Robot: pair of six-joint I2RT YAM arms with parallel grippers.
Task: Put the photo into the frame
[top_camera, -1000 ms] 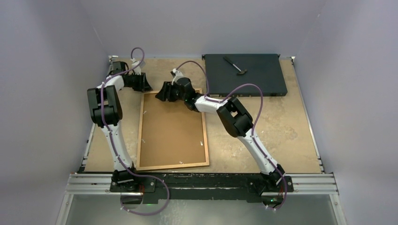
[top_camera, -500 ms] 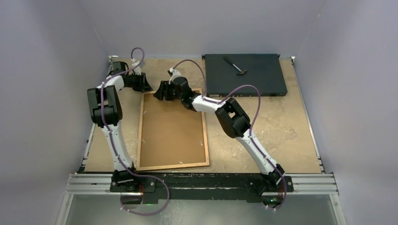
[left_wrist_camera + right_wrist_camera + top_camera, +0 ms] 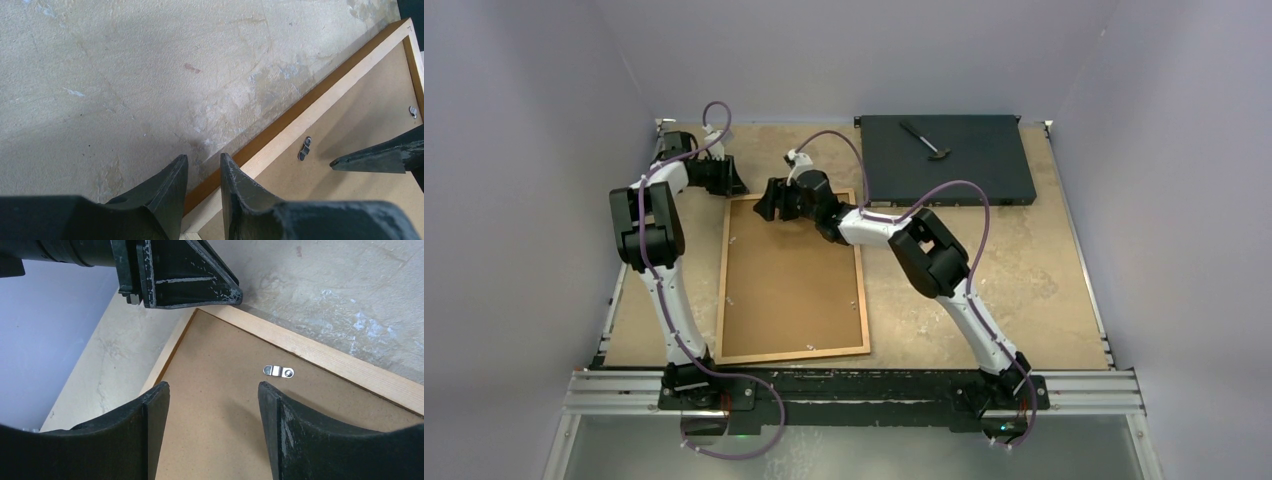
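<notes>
On table (image 3: 984,290), frame (image 3: 794,355) holding backing board (image 3: 789,280), R end effector (image 3: 212,387) open above, L end effector (image 3: 204,160) grip unclear

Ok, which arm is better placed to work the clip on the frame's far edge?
Right, probably: the right hand hangs open over the backing, the clip just ahead of it. The left hand, jaws narrow, sits at the frame's outer edge, mostly over the table.

The frame (image 3: 794,353) lies flat on the surface (image 3: 1024,290), left of centre, with the backing sheet (image 3: 792,290) inside it. Behind it to the right sits a flat box (image 3: 984,165), a tool (image 3: 924,139) on top. The left gripper (image 3: 729,182) and right gripper (image 3: 764,203) flank the frame's far-left corner.
</notes>
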